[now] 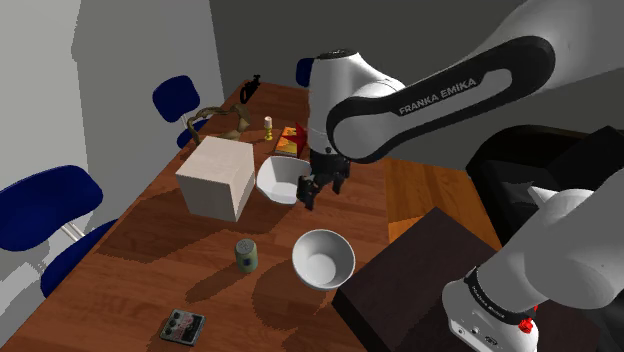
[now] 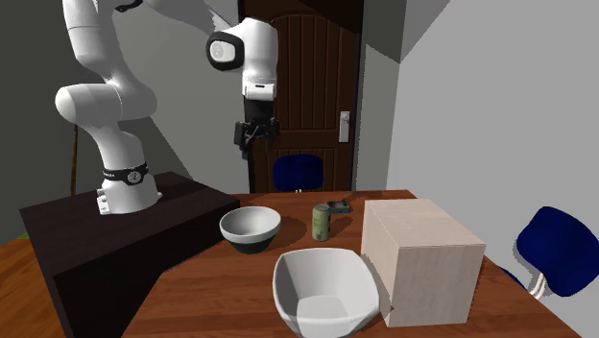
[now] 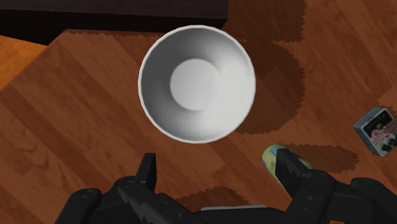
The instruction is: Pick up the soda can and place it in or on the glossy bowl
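While my gripper (image 1: 320, 190) hangs high over the bench (image 1: 140, 250) in the shoulder view, spread and holding nothing, the soda can (image 1: 245, 253) stands upright below, near the round bowl (image 1: 323, 258) but apart from it. A second, squarish bowl (image 1: 283, 180) sits by the pale box (image 1: 216, 177), so I judge I could carry the can to the wrong one.

From the second exterior view, the gripper (image 2: 251, 134) is well above everything. The can (image 2: 322, 221) stands between the box (image 2: 422, 257) and the round bowl (image 2: 250, 229), whose dark outside looks to me the glossier of the two. If I descend with a careless aim, one finger may strike the box or that rim.

In the wrist view, my fingers (image 3: 147, 172) stand apart, and the round bowl (image 3: 197, 83) lies ahead of them, not the can (image 3: 272, 156), which is half hidden behind one finger. Going straight down from here, I would likely hit the round bowl instead of enclosing the can.
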Available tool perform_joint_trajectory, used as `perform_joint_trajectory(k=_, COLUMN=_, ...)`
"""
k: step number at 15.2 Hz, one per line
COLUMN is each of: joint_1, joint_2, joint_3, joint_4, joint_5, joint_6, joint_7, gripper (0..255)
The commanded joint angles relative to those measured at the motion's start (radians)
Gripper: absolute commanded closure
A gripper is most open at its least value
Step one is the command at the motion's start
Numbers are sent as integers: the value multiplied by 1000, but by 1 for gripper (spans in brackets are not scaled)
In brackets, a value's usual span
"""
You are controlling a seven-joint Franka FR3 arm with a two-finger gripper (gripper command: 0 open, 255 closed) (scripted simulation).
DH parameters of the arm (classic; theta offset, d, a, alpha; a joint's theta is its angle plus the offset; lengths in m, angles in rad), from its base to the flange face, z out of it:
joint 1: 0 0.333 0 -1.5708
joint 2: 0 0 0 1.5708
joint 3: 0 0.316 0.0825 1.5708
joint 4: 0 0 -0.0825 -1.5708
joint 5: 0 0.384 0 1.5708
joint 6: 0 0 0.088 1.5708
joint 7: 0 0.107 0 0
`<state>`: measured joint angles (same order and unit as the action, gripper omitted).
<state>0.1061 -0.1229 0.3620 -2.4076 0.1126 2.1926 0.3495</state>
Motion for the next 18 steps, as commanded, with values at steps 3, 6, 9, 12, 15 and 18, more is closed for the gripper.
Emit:
perform_joint_trajectory(k=3, joint_1=17, joint_2=179, joint_3=35, joint_4=83, joint_5=-69, joint_6=89, joint_7=112, gripper=0)
perform_joint_trajectory(k=6, joint_1=42, joint_2=306, joint_3=38, joint_4=161, joint_5=-131, joint_6=129, joint_7=192, gripper=0)
perform_joint_trajectory(k=9, joint_1=80, joint_2=431, joint_3=25, joint_4=250, joint_5=-191, joint_6=154, joint_7=264, gripper=0)
perform_joint_trajectory(k=12, joint_1=125, joint_2=553, joint_3=5, joint_4=351, joint_5=-240, joint_6=167, joint_7=325, gripper=0)
perform_joint_trajectory(k=15, joint_1=172, joint_2=672, joint_3=-19, joint_4=465, joint_5=-277, joint_6=168, joint_7=372, gripper=0)
perform_joint_trajectory(k=18, joint_1=219, joint_2=792, joint_3=-42, joint_4=593, joint_5=-302, joint_6=158, joint_7=407, gripper=0)
